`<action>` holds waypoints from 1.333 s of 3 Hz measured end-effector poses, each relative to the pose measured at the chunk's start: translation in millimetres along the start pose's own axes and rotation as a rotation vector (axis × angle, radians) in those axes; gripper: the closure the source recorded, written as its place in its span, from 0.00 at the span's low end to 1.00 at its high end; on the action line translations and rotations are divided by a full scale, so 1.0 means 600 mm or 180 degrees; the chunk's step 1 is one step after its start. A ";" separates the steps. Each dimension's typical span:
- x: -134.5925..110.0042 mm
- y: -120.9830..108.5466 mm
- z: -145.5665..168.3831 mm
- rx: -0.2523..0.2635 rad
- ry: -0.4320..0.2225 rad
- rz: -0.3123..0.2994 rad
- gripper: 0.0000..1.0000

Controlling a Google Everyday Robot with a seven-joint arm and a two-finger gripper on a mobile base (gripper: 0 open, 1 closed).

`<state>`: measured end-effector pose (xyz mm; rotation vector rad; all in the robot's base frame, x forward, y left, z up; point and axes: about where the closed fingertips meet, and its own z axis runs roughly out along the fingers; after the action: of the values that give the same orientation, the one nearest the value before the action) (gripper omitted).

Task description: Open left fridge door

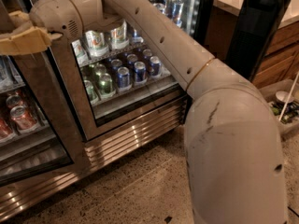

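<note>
Camera view: at ten o'clock, the gripper (22,37) sits against the left fridge door (43,102)'s bronze frame; its grip state cannot be told.

dim warm light, glare on the grille (135,125), gripper (18,34) softly lit upper left.

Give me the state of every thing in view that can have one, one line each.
left fridge door: shut or ajar, cannot tell.
gripper: at that door frame's right side.
right fridge door: partly hidden behind the arm; edge lit.
cans: upright behind the left door's glass.
black tower: upright.
</note>
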<state>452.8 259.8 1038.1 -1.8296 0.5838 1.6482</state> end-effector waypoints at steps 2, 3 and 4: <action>-0.001 0.001 -0.003 0.0000 0.0000 0.0000 0.58; -0.003 0.002 -0.003 0.0236 0.0068 -0.0058 0.61; -0.008 0.007 0.005 0.0355 0.0108 -0.0132 0.69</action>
<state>447.1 258.7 1041.9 -1.7804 0.6353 1.5293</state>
